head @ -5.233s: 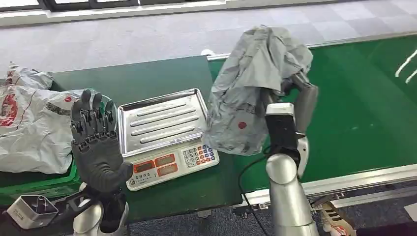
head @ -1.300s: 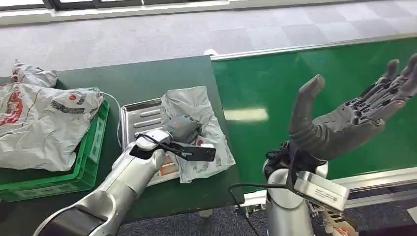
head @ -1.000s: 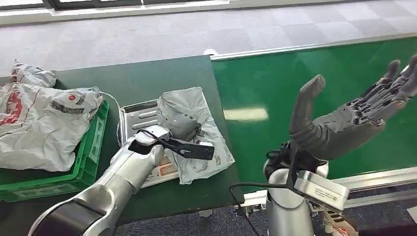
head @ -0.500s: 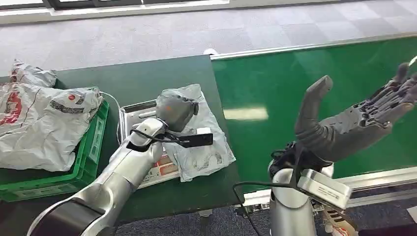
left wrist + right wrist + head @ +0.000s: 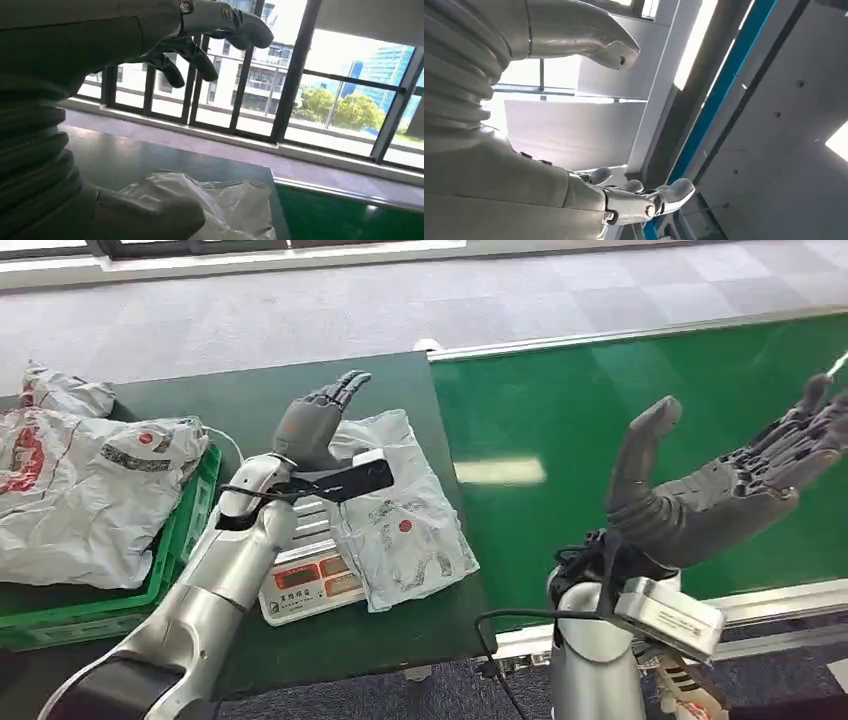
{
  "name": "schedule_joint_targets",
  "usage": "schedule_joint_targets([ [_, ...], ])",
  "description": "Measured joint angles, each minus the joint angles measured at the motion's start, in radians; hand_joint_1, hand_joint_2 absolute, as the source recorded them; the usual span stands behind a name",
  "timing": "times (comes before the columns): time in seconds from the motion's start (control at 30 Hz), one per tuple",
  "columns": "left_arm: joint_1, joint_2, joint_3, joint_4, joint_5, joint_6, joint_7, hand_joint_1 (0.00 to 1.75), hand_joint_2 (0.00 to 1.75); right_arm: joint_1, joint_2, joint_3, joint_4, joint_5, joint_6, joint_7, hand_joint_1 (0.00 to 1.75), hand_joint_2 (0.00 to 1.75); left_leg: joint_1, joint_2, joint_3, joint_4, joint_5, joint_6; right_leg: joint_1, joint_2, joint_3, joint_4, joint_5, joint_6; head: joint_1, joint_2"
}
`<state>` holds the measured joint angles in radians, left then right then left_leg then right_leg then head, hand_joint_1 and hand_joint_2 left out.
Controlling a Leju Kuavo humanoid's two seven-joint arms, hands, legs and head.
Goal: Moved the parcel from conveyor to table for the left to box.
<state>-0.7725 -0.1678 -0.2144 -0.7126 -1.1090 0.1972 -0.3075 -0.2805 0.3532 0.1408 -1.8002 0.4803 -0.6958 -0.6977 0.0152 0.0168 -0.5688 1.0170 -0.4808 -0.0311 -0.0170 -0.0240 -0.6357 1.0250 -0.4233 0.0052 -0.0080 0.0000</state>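
The grey plastic parcel [image 5: 403, 523] lies flat across the scale's steel tray [image 5: 312, 511] and the dark green table [image 5: 270, 400], a red dot on its face. My left hand [image 5: 318, 419] hovers just above the parcel's far left corner, fingers spread and holding nothing. In the left wrist view the crinkled parcel [image 5: 225, 200] lies below the spread fingers [image 5: 200, 47]. My right hand [image 5: 720, 490] is raised palm-up over the green conveyor belt [image 5: 560, 410], fingers apart and empty. The right wrist view looks up past that hand [image 5: 624, 200] at the ceiling.
The scale's keypad and display [image 5: 305, 578] face the table's near edge. A green crate [image 5: 190, 525] at the left holds several grey bags [image 5: 80, 490]. The conveyor's metal rail [image 5: 770, 605] runs along the near right side.
My left hand has let go of the parcel, lifted off it and opened, moving toward the table's far side. The parcel has been put down on the scale. My right hand has risen, moved aside and opened.
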Motion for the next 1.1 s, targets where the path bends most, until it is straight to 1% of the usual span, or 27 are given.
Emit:
schedule_joint_targets([
  [0.1,-0.018,0.007,0.0,0.018,-0.021,-0.04,0.006,0.0,1.75,-0.001,0.0,0.001,0.007,-0.002,0.0,0.0,0.0,1.75,0.0,0.0,0.0,0.0,0.0,0.0,0.0,0.0,0.0,0.0,0.0,0.0,0.0,0.0],
  [0.17,-0.049,0.012,-0.011,0.058,-0.055,-0.133,0.024,0.0,1.75,-0.002,0.0,0.003,0.017,-0.003,0.0,0.0,0.0,1.75,0.0,0.0,0.0,0.0,0.0,0.0,0.0,0.0,0.0,0.0,0.0,0.0,0.0,0.0],
  [0.23,-0.083,0.018,-0.029,0.117,-0.089,-0.263,0.027,0.0,1.75,-0.004,0.0,0.01,0.029,-0.008,0.0,0.0,0.0,1.75,0.0,0.0,0.0,0.0,0.0,0.0,0.0,0.0,0.0,0.0,0.0,0.0,0.0,0.0],
  [0.3,-0.098,0.022,-0.044,0.162,-0.103,-0.331,0.026,0.0,1.75,-0.005,0.0,0.013,0.037,-0.01,0.0,0.0,0.0,1.75,0.0,0.001,0.0,0.0,0.0,0.0,0.0,0.001,0.0,0.0,0.0,0.0,0.0,0.0],
  [0.47,-0.123,0.023,-0.068,0.251,-0.109,-0.362,0.01,0.0,1.75,-0.009,0.0,0.025,0.052,0.002,0.0,0.0,0.0,1.75,0.0,0.0,0.0,0.0,0.0,0.0,0.0,0.0,0.0,0.0,0.0,0.0,0.0,0.0],
  [0.7,-0.14,0.021,-0.092,0.307,-0.11,-0.382,0.004,0.0,1.75,-0.01,0.0,0.026,0.06,0.012,0.0,0.0,0.0,1.75,0.0,0.0,0.0,0.0,0.0,0.0,0.0,0.0,0.0,0.0,0.0,0.0,0.0,0.0],
  [0.73,-0.142,0.019,-0.093,0.312,-0.112,-0.383,0.003,1.52,1.75,-0.01,0.0,0.025,0.06,0.012,0.0,0.0,0.0,1.75,0.0,0.0,0.0,0.0,0.0,0.0,0.0,0.0,0.0,0.0,0.0,0.0,0.0,0.0],
  [0.77,-0.144,0.018,-0.095,0.315,-0.112,-0.384,0.002,1.75,1.75,-0.01,0.0,0.026,0.06,0.012,0.0,0.0,0.0,1.75,0.0,0.0,0.0,0.0,0.0,0.0,0.0,0.0,0.0,0.0,0.0,0.0,0.0,0.0],
  [1.1,-0.159,0.012,-0.116,0.345,-0.113,-0.4,-0.004,1.75,1.75,-0.009,0.0,0.025,0.06,0.016,0.0,0.0,0.0,1.75,0.0,0.0,0.0,0.0,0.0,0.0,0.0,0.001,0.0,0.0,0.0,0.0,0.0,0.0],
])
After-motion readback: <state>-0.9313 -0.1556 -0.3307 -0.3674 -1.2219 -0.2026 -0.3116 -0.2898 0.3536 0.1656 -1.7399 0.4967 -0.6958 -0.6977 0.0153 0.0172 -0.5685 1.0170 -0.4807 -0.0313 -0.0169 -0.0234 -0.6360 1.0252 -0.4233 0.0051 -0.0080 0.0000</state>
